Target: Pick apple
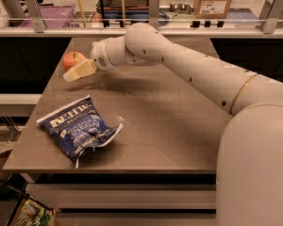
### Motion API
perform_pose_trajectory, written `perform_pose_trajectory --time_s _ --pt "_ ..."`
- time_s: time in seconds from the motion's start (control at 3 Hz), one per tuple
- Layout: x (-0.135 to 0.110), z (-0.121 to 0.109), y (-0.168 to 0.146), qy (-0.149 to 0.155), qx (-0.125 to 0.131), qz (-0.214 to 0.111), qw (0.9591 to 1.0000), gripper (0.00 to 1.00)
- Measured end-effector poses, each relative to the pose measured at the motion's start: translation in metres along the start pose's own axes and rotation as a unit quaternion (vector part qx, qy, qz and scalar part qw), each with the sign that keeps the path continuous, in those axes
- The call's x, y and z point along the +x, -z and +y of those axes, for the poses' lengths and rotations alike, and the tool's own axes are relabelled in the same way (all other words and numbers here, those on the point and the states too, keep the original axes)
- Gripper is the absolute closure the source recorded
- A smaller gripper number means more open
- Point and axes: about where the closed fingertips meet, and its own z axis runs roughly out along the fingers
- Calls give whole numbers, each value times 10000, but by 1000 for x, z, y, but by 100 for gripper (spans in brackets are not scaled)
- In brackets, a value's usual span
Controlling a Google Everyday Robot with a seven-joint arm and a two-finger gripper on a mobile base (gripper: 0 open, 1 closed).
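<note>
The apple (71,59) is small, round and red with a yellowish blush. It sits on the brown table (174,126) near its far left edge. My gripper (75,72) is at the end of the white arm that reaches in from the right. It is right at the apple's near right side, and its cream-coloured end overlaps the lower part of the fruit. The apple's top and left side show; whether the gripper touches it cannot be told.
A blue chips bag (80,128) lies on the near left part of the table. A glass-railed counter (146,29) with boxes and clutter runs behind the table. The table's left edge drops off next to the apple.
</note>
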Motion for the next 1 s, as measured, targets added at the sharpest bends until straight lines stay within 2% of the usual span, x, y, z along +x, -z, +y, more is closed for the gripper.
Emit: perform_pose_trajectory --time_s 0.67,1.0 --pt "-2 -5 -15 20 -190 -98 9998 0" --pt "-2 -3 -17 18 -202 -94 9997 18"
